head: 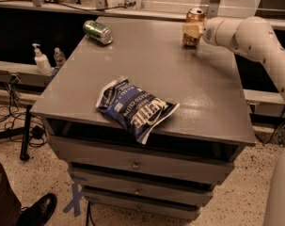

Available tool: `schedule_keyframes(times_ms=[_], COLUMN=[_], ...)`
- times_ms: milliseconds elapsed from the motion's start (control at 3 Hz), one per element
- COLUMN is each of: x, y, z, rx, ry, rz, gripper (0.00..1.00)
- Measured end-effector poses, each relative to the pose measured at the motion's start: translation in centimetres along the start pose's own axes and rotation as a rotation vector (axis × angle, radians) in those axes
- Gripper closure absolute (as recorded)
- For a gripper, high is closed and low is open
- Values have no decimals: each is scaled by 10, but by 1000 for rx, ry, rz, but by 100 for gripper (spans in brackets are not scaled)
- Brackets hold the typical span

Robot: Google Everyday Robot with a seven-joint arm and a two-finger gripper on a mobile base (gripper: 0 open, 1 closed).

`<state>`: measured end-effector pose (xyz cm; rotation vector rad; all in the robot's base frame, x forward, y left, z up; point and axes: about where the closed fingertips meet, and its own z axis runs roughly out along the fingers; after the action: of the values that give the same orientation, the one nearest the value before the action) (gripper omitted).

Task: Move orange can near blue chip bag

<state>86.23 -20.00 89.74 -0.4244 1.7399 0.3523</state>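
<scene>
The orange can (193,17) stands upright at the far right of the grey table top (151,65). My gripper (191,31) reaches in from the right on a white arm and is at the can, its pale fingers across the can's middle. The blue chip bag (135,108) lies flat near the table's front edge, left of centre, well away from the can.
A green can (98,32) lies on its side at the table's far left corner. Drawers (137,164) sit below the table top. Two bottles (41,61) stand on a shelf at the left. A shoe (36,211) shows at the bottom left. My white arm (255,36) spans the right side.
</scene>
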Motion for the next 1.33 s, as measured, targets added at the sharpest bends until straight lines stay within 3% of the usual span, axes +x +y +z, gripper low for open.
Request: schedule_keyframes(times_ms=[667,1000,1333], x=[-32,-47,-47], y=[31,46,61], z=[-53,-88,-122], rx=[-87,-165,-244], ry=[-57,-114,-123], rz=[35,91,104], gripper=[100,100,100])
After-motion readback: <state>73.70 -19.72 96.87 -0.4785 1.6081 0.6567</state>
